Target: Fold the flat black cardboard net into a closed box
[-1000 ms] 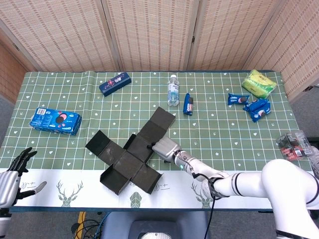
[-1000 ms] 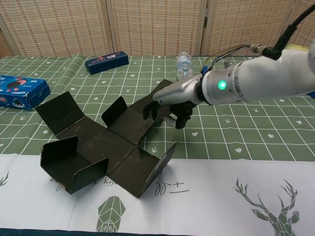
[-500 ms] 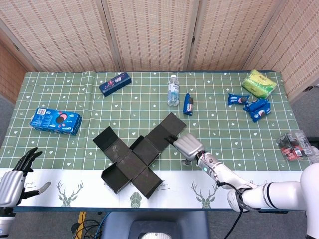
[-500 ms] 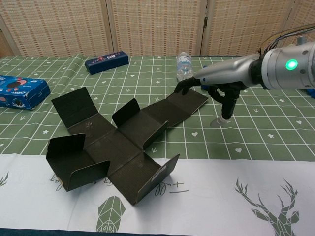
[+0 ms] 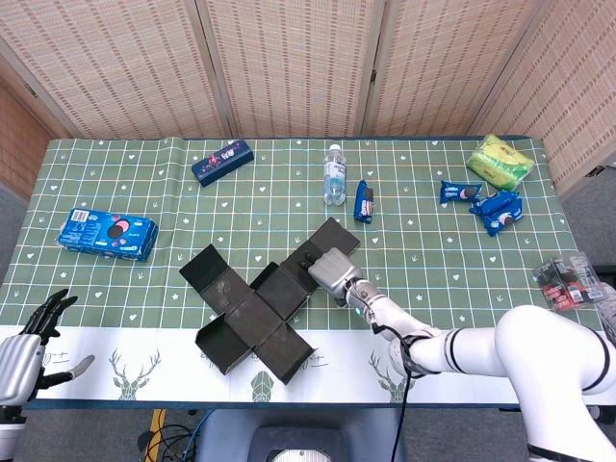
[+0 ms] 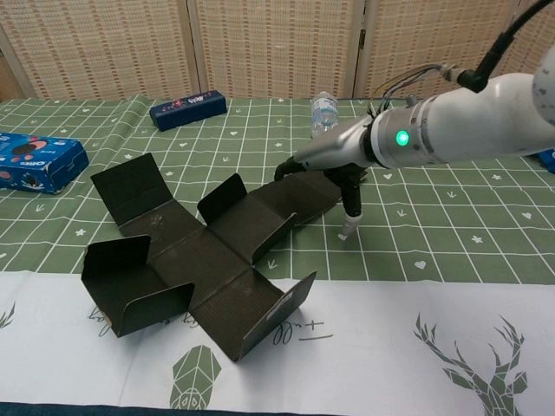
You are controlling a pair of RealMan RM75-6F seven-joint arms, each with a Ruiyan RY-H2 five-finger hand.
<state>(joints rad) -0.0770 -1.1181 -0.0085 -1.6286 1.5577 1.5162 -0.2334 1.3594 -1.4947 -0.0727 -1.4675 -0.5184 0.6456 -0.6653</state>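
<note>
— What's on your green checked tabletop (image 5: 115,289)?
— Your black cardboard net (image 5: 265,296) lies unfolded, flaps half-raised, near the front edge. Your left hand (image 5: 21,345) hovers spread and empty; your right hand (image 5: 330,269), fingers extended, touches the far flap.

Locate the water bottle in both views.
Head view: water bottle at top centre, beyond the black cardboard.
Chest view: water bottle at the top, right of centre, partly behind the right hand.
Shared landmark: dark blue box to its left.
</note>
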